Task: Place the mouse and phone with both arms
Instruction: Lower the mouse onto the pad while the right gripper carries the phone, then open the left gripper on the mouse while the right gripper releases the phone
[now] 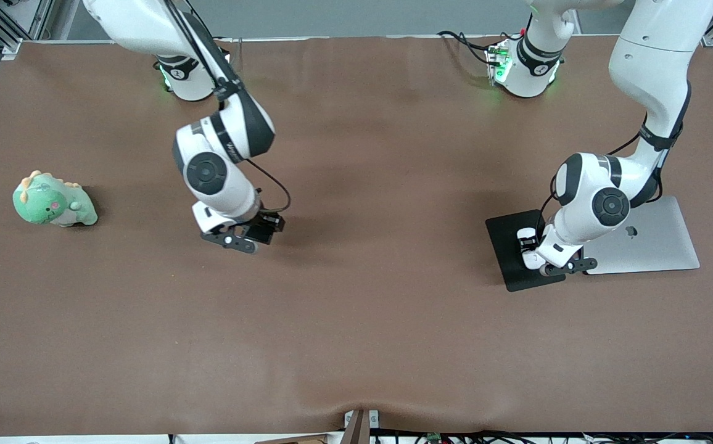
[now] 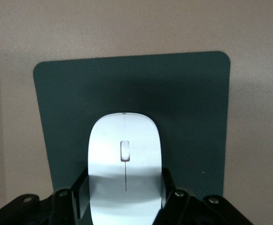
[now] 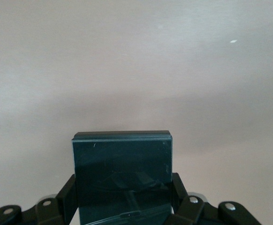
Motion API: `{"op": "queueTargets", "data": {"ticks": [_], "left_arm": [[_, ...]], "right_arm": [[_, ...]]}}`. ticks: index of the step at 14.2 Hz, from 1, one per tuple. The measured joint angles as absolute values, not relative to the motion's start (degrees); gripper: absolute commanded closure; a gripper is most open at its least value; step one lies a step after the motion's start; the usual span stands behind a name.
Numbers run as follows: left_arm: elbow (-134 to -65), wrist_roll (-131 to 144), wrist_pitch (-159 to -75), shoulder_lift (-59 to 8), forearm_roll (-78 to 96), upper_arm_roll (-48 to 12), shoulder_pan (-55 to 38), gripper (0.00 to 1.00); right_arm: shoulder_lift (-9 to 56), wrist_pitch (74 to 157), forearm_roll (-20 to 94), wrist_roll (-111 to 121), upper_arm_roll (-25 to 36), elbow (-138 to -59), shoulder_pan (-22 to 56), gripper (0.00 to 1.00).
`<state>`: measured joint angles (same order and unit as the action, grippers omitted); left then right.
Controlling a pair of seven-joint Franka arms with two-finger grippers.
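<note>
1. Mouse [image 2: 125, 161]: white, one only, clamped between the two fingers [image 2: 167, 185] of the left gripper [image 1: 532, 250], which press on its sides. It sits over the black mouse pad [image 1: 507, 237]; whether it touches the pad cannot be told.
2. Mouse pad: one, flat on the table [image 1: 356, 345] toward the left arm's end, just beside a closed silver laptop [image 1: 659, 240], also one.
3. Phone [image 3: 122, 176]: black, glossy, one only, gripped by its long edges between the fingers [image 3: 176, 187] of the right gripper [image 1: 256, 233].
4. Right gripper holds the phone over bare brown table, near the middle, well apart from the pad and laptop. The phone is clear of the surface.
5. Both grippers are narrowed to the width of what they hold.
6. Green plush dinosaur [image 1: 53, 201]: one, toward the right arm's end of the table, well apart from either gripper.
7. Arms: two, both engaged.
</note>
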<state>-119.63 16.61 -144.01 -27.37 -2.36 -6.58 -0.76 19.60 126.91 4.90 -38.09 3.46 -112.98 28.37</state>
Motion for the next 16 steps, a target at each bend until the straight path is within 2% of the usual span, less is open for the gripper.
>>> {"op": "queueTargets", "data": {"ticks": [1,4,6,7,8,9,14,16], "left_arm": [[-119.71,16.61,-144.01,-27.37,-2.36,-6.59,-0.76,1.00],[-119.88,16.63,-144.01,-27.39,-2.36,-6.60,-0.77,0.83],[-119.89,16.73,-144.01,-27.43,-2.36,-6.62,-0.77,0.59],[-119.89,16.75,-144.02,-27.43,-2.36,-6.62,-0.77,0.43],[-119.89,16.75,-144.02,-27.43,-2.36,-6.62,-0.77,0.18],[-119.89,16.75,-144.01,-27.44,-2.36,-6.62,-0.77,0.00],[-119.82,16.77,-144.09,-27.44,-2.36,-6.70,-0.79,0.00],[-119.57,16.77,-144.20,-27.44,-2.36,-6.71,-0.79,0.00]], "right_arm": [[17.94,126.94,4.89,-35.58,3.48,-115.30,26.91,1.00],[13.73,128.53,4.87,-28.68,3.54,-121.85,22.56,1.00],[11.66,130.17,4.85,-24.39,3.53,-125.89,20.09,1.00],[10.83,130.79,4.84,-22.37,3.53,-127.62,18.80,1.00],[10.13,131.64,4.80,-20.53,3.53,-129.29,17.50,1.00],[9.44,132.76,4.67,-18.61,3.55,-130.99,16.23,1.00],[8.43,141.48,4.28,-4.48,3.66,-138.43,7.05,1.00],[8.43,142.36,4.21,0.42,3.66,-139.87,3.45,1.00]]}}
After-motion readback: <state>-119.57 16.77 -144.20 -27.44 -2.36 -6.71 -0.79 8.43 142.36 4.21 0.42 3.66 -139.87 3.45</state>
